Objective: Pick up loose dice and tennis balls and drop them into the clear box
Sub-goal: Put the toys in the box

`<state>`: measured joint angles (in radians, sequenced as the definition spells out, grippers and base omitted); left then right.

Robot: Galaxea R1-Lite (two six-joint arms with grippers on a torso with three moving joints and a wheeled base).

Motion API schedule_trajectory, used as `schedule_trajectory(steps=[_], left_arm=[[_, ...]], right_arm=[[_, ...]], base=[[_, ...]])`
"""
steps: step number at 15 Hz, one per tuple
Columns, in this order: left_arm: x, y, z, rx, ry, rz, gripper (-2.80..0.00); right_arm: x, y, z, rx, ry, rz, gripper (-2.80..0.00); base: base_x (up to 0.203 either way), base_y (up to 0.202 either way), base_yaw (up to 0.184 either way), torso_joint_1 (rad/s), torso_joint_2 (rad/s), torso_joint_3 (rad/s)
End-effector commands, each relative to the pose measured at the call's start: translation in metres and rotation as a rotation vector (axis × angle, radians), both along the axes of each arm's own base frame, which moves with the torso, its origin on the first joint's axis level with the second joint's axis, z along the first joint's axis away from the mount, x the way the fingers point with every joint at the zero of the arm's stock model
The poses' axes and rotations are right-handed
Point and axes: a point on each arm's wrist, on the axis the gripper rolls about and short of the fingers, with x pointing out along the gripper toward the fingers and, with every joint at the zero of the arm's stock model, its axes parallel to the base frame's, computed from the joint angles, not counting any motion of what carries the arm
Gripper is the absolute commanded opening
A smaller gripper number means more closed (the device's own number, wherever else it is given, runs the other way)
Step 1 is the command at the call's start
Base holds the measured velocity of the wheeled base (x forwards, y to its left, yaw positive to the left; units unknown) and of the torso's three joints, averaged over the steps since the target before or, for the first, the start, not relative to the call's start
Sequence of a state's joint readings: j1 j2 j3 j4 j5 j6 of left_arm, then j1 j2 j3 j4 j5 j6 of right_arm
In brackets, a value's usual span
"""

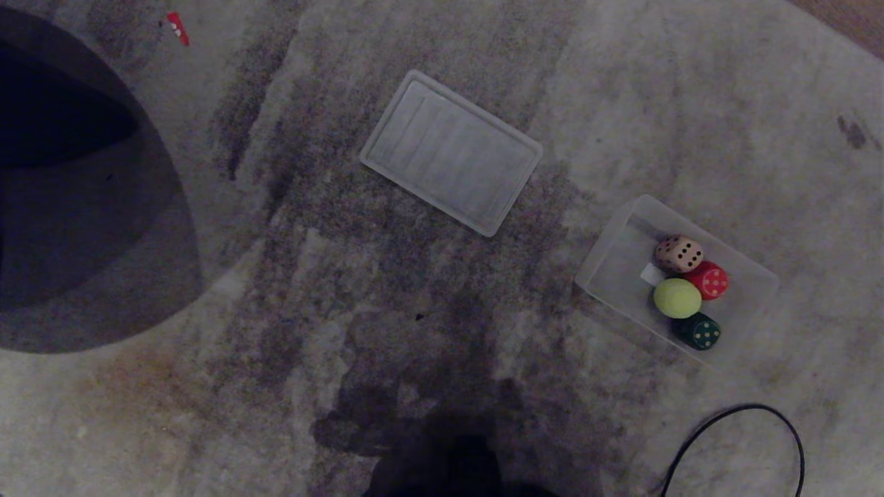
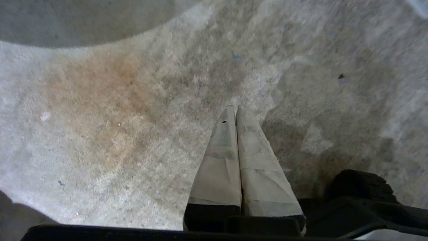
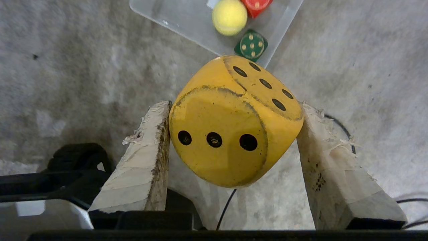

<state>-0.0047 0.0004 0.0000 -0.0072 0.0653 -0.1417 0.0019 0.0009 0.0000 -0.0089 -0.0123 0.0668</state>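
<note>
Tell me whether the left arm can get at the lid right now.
Probably not yet: the left gripper is shut over bare carpet, and the lid lies out of its view, though nothing covers it.

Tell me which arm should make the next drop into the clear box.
Right. Its hand already grips the yellow die, with the clear box just ahead. The left hand is shut, empty, over bare carpet.
</note>
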Motion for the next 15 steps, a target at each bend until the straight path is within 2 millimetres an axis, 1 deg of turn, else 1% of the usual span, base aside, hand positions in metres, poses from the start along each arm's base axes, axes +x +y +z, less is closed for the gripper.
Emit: schedule_trajectory(steps=[1,5,9,10,12,13,15], left_arm=[[0.000,0.000,0.000,-0.001,0.002,0.001,-2.80],[0.000,0.000,0.000,-0.001,0.002,0.001,-2.80],[0.000,0.000,0.000,-0.001,0.002,0.001,-2.80],[0.000,0.000,0.000,-0.001,0.002,0.001,-2.80],[0.000,0.000,0.000,-0.001,0.002,0.001,-2.80],[0.000,0.000,0.000,-0.001,0.001,0.001,-2.80],[0.000,0.000,0.000,0.001,0.002,0.001,-2.80]], right_arm=[[0.000,0.000,0.000,0.001,0.000,0.000,-2.80],[0.000,0.000,0.000,0.001,0.000,0.001,-2.80],[0.000,0.000,0.000,0.004,0.011,-0.012,-2.80],[-0.001,0.000,0.004,0.004,0.022,-0.014,-2.80],[0.000,0.000,0.026,0.014,0.080,-0.021,-2.80],[0.005,0.000,0.037,0.029,0.118,-0.023,-2.80],[0.021,0.000,0.055,0.077,0.215,-0.030,-2.80]], base=[[0.000,0.000,0.000,0.004,0.00,-0.188],[0.000,0.000,0.000,0.003,0.00,-0.169],[0.000,0.000,0.000,0.003,0.00,-0.016],[0.000,0.000,0.000,0.000,0.00,0.000],[0.000,0.000,0.000,0.000,0.00,0.000],[0.000,0.000,0.000,0.000,0.00,0.000],[0.000,0.000,0.000,0.000,0.00,0.000]])
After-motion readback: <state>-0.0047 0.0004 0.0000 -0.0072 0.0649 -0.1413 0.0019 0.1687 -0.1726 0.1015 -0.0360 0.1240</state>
